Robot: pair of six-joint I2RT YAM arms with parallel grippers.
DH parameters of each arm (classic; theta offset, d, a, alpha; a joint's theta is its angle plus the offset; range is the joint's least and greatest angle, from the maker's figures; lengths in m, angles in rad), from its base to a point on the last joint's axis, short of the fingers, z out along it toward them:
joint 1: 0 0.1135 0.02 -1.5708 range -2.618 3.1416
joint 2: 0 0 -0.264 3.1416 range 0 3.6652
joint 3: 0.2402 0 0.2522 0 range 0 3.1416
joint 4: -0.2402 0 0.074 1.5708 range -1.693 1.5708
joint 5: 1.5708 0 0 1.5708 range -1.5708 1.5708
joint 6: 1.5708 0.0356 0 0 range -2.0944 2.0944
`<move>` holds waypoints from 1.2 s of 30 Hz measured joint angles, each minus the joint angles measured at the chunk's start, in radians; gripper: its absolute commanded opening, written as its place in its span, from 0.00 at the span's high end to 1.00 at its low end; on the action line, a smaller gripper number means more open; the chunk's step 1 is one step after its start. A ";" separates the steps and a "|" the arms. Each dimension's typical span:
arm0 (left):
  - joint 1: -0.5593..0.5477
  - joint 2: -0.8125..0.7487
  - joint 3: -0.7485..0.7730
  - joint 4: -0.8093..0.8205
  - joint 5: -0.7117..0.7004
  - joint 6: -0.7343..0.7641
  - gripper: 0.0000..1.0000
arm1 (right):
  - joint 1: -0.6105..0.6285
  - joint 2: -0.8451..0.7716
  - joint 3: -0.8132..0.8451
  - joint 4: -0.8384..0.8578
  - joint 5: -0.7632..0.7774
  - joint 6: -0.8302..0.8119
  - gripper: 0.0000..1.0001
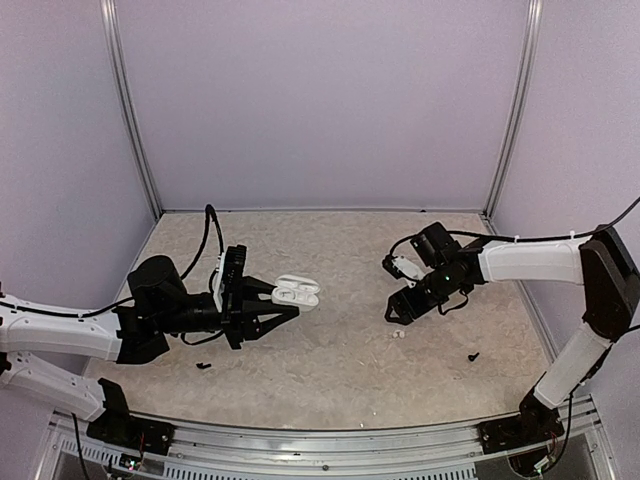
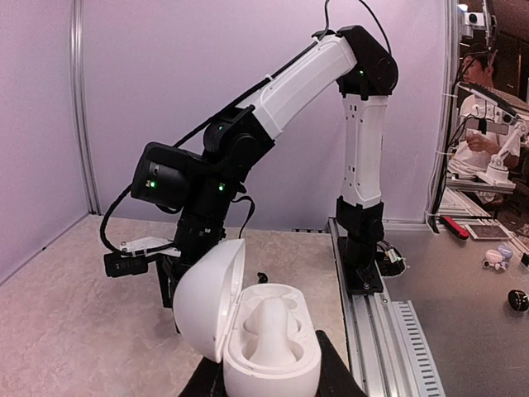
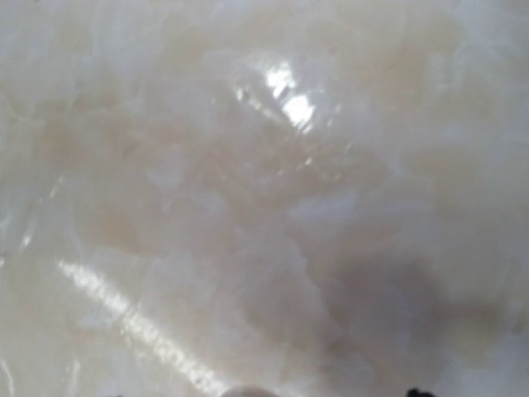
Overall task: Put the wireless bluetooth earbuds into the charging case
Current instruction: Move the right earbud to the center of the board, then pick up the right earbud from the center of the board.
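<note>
**Left tool clamps the open case; right tool low over the worktop**

The left tool (image 1: 283,302) is clamped on the charging case (image 2: 266,351), holding it clear of the worktop (image 1: 340,250) at left of centre. The case's lid stands swung open to one side. A rounded white shape sits in its hollow, but I cannot tell whether that is a bud or part of the moulding.

Well apart on the right, the right tool (image 1: 402,312) points down close to the worktop, its jaws apart, with nothing seen between them. Its wrist view shows only blurred, glossy marbled surface. Just beside it, on the near side, two small white earbuds lie on the worktop.

Further out lie a black screw-like bit (image 1: 473,356) toward the right arm's base and another small black bit (image 1: 204,366) near the left arm.
</note>
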 measured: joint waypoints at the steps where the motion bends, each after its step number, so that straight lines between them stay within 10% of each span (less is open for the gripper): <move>1: 0.000 0.000 0.000 0.000 0.000 0.000 0.87 | 0.000 0.000 -0.002 -0.003 -0.003 -0.002 0.28; 36: 0.000 0.000 0.000 0.000 0.000 -0.003 0.87 | 0.033 0.084 -0.034 -0.027 0.126 0.037 0.39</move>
